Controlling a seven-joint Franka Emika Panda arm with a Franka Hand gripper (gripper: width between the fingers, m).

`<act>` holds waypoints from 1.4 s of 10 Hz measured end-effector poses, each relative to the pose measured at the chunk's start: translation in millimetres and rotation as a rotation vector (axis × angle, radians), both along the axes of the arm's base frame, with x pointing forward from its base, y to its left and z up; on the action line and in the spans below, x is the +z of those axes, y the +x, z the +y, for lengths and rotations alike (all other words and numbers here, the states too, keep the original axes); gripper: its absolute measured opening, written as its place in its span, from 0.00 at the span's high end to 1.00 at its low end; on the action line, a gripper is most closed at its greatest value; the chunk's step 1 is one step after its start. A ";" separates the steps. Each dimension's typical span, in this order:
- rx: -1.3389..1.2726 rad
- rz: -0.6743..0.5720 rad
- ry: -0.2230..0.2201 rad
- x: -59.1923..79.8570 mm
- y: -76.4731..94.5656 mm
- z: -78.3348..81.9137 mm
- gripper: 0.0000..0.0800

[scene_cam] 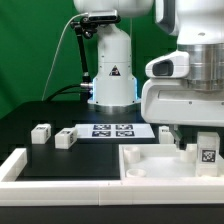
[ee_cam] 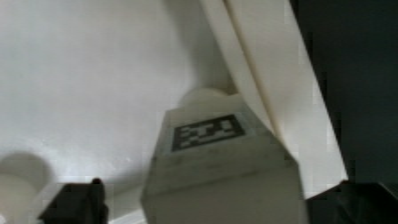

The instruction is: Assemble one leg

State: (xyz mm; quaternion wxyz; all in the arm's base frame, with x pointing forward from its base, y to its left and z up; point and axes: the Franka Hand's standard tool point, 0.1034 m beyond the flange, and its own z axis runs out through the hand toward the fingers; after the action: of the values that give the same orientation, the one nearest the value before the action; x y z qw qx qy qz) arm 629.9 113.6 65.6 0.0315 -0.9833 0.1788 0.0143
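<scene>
Leg upright, long axis vertical, tag facing the wrist camera, hand open around it, over tray

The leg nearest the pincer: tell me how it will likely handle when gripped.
The leg looks like a rigid, blocky plastic piece, so it probably stays stiff under the pincer. Its smooth white faces may be a little slippery. Standing upright and taller than wide on the tray-like part, it could tip if nudged.

White tagged leg stands upright inside the rimmed tray part
</scene>
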 end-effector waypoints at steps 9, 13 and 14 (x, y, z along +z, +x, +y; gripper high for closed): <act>0.100 -0.012 0.006 -2.0 -1.0 -0.3 0.64; -0.340 0.015 0.043 -3.1 -2.0 -1.9 0.64; -0.493 0.018 0.057 -3.4 -2.2 -2.8 0.64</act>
State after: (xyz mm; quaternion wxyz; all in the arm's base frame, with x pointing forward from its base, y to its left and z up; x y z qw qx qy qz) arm 627.8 110.8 62.2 0.0600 -0.9084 0.4133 0.0201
